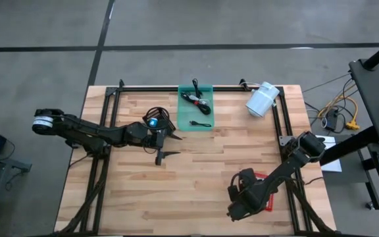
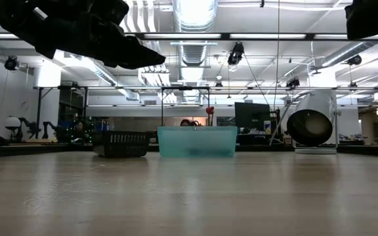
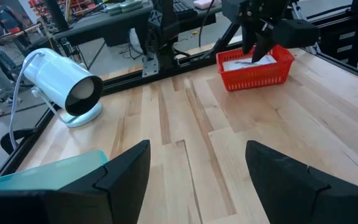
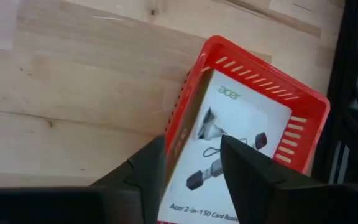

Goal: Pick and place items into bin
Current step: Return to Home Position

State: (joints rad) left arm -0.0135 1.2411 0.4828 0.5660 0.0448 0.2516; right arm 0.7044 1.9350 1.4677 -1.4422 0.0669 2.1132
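Left arm reaches in from the table's left edge. We note its left gripper (image 1: 174,145) hanging above bare planks near table centre, released, fingers spread wide, nothing between them.

A black mesh basket (image 2: 120,143) shows in the low view, just left of the translucent teal plastic bin (image 1: 185,120). The teal bin sits at the far edge, mid-table. Inside it lie a coiled black cable (image 1: 195,99) toward the far end and a small black piece (image 1: 201,124) nearer us.

A white cylindrical device on a stand (image 1: 262,100) lies right of the teal bin, at the far right corner.

Right arm comes in from the right edge. We see the right gripper (image 4: 192,140) poised above the red slotted plastic basket (image 4: 266,76) at the near right, released, fingers apart and empty. A flat white card-reader box (image 4: 241,143) rests inside the red basket.
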